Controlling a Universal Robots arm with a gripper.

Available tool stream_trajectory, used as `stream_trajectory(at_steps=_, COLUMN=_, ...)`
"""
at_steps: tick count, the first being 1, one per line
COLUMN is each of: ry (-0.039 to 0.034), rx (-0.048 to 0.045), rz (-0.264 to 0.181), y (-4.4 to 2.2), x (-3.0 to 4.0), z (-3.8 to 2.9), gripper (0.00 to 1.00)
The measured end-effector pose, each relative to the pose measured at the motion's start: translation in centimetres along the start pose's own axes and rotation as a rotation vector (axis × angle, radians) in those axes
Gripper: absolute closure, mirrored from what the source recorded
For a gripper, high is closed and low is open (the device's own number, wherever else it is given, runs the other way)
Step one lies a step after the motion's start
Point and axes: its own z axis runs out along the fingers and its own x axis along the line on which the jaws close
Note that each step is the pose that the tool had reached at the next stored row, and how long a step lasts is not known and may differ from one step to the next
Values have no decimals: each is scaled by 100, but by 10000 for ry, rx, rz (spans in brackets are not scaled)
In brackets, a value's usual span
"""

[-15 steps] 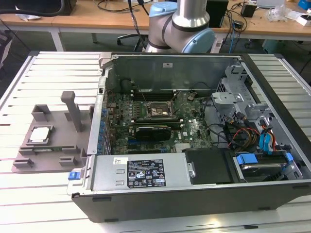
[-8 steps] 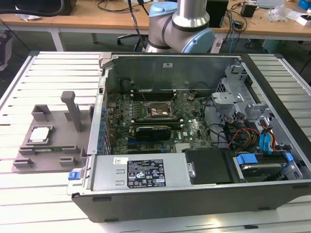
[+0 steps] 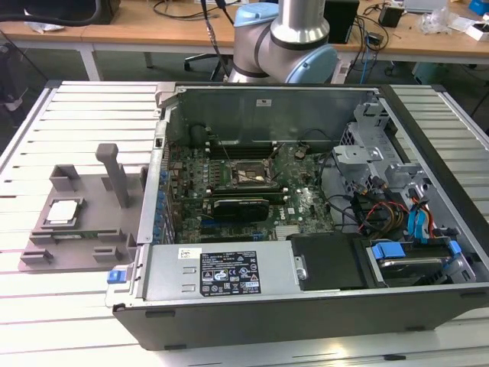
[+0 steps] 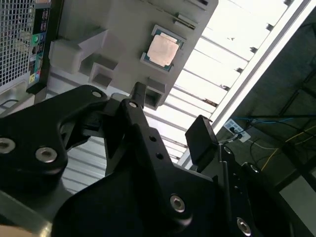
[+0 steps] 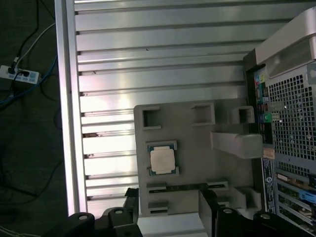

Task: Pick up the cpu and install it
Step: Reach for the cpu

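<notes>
The cpu [image 3: 63, 212] is a small square chip with a silvery top. It lies flat in a recess of the grey fixture tray [image 3: 92, 237] at the exterior view's left, beside the open computer case. In both wrist views my gripper [image 5: 169, 197] hangs above the tray, well clear of the cpu [image 5: 163, 159]. Its black fingers [image 4: 200, 138] stand apart with nothing between them, so my gripper [image 4: 170, 116] is open, with the cpu [image 4: 163, 49] beyond its tips. Inside the case, the motherboard socket [image 3: 244, 174] lies with its frame around it.
The tray carries an upright grey post [image 3: 116, 174] and several raised blocks near the cpu. The case wall [image 3: 157, 176] rises right beside the tray. Cables and drive bays [image 3: 397, 206] fill the case's right part. The slatted metal table [image 3: 76, 99] extends around both.
</notes>
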Motion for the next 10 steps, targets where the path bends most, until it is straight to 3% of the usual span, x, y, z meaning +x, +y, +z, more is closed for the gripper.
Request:
stream_trajectory(at_steps=1, ry=-6, rx=100, rz=-17, y=0, x=-1, z=1, gripper=40)
stream_trajectory(at_steps=2, ry=-3, rx=119, rz=-89, y=0, x=-5, z=4, gripper=40)
stream_trajectory(at_steps=10, ry=2, rx=119, rz=-203, y=0, x=-9, z=63, gripper=40)
